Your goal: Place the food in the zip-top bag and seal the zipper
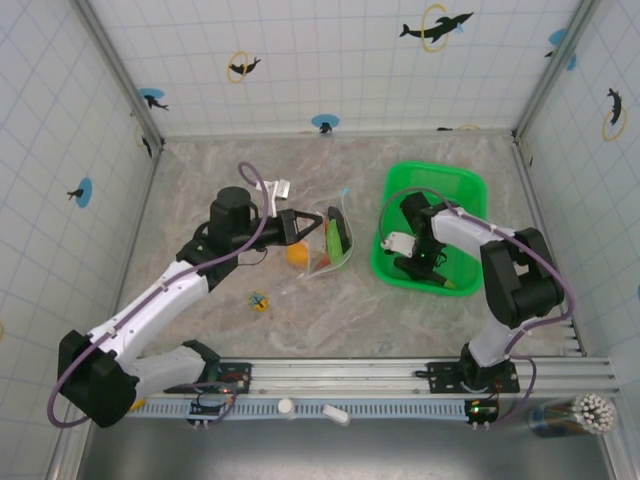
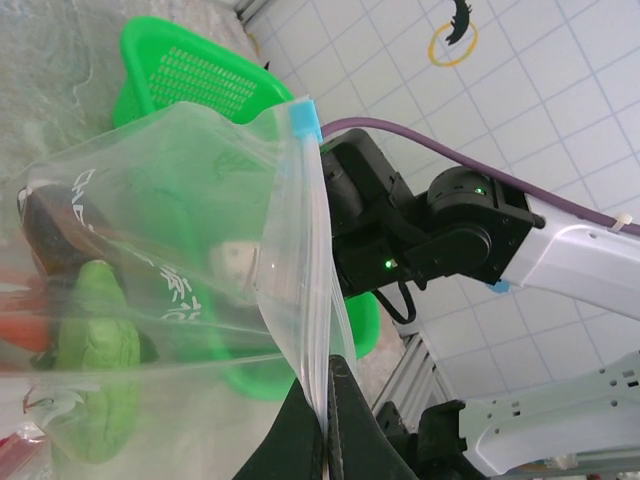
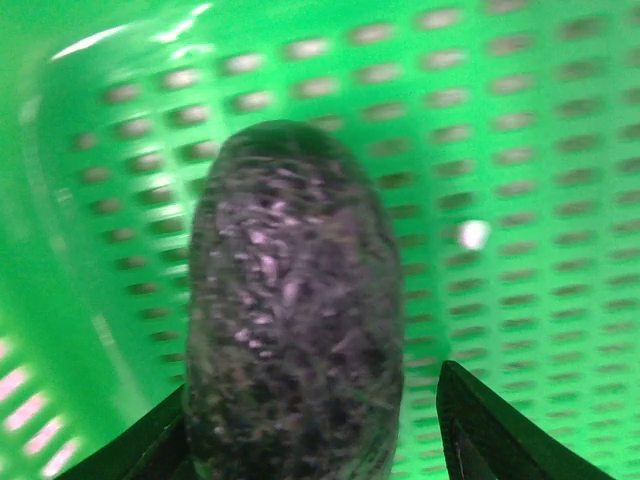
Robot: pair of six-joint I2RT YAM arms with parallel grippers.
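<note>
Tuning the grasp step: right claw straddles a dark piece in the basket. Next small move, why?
Probably close the right claw on the dark piece: it sits between the fingers in the green basket, a gap on one side. The left claw pinches the zipper of the zip-top bag.

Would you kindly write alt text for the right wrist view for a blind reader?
A dark, bumpy, oblong toy vegetable sits between the open black fingertips of the right gripper, a gap showing beside one. Behind it is the perforated floor of a bright green basket.
</note>
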